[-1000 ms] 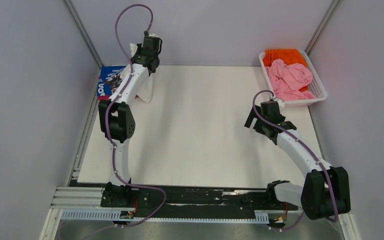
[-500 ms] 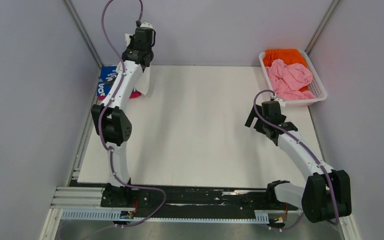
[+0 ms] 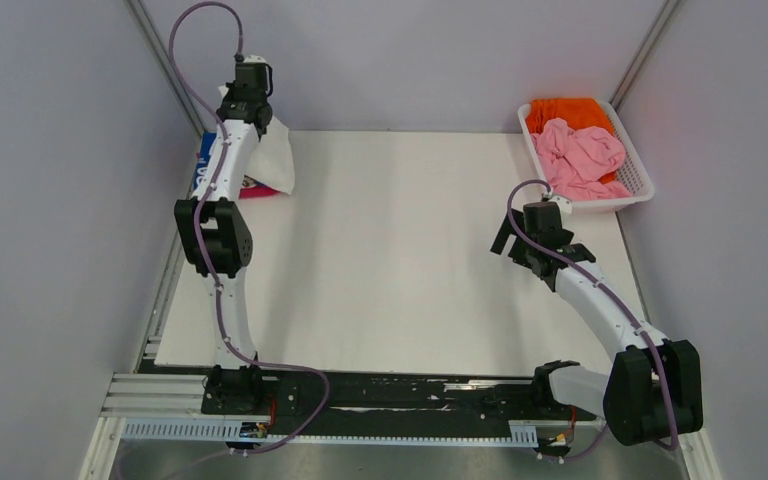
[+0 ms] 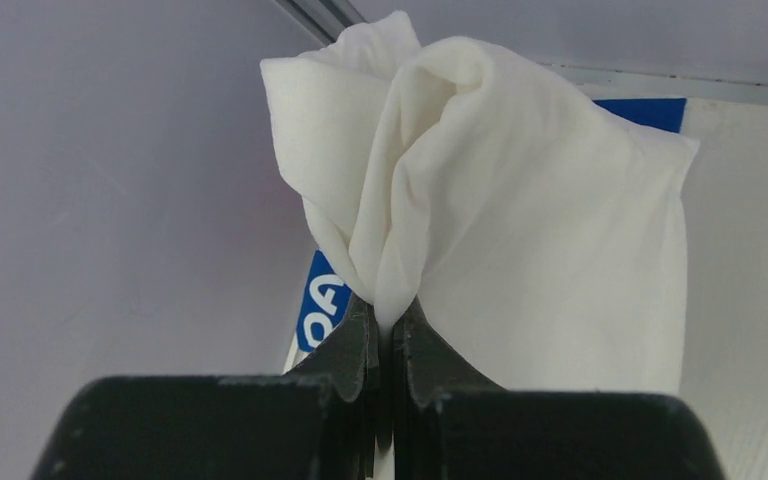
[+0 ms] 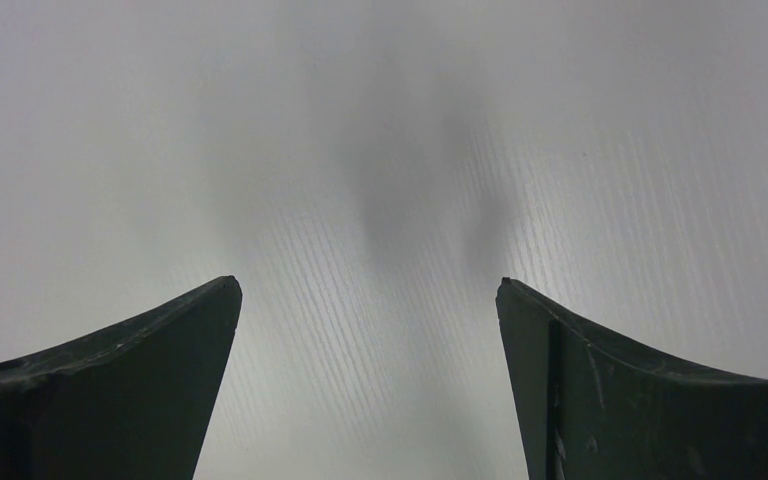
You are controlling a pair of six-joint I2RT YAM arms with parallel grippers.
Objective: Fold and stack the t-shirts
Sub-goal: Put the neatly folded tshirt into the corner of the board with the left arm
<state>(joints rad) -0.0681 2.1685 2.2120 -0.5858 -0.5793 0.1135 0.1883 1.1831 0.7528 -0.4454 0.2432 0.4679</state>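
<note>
— So, which arm has hold of anything?

— The left one. The left gripper (image 4: 388, 330) has its jaws pinched tight on a fold of the white t-shirt (image 4: 500, 200). The cloth bunches where the fingers meet it and spreads wider beyond them.

— Where is that over the table (image 3: 390, 270)?

— At the far left corner. In the top view the white t-shirt hangs from the raised wrist. Its lower edge either reaches the table or comes close to it; I cannot tell which.

— What lies beneath it?

— The blue t-shirt (image 3: 201, 175) with white lettering. It lies flat at the table's left edge, mostly hidden by the arm and the hanging cloth. A strip of deep pink (image 3: 257, 188) shows at its near side, just beside the white cloth. I cannot tell what it belongs to.

— And the other shirts?

— They are in the white basket (image 3: 605, 207) at the far right corner. The pink t-shirt (image 3: 580, 155) is crumpled toward the near end. The orange t-shirt (image 3: 563, 110) is at the far end, partly under the pink one.

— The right arm?

— The right gripper (image 5: 368, 285) is spread wide with nothing between its fingers. It is over bare table, near the basket's near end but apart from it.
</note>
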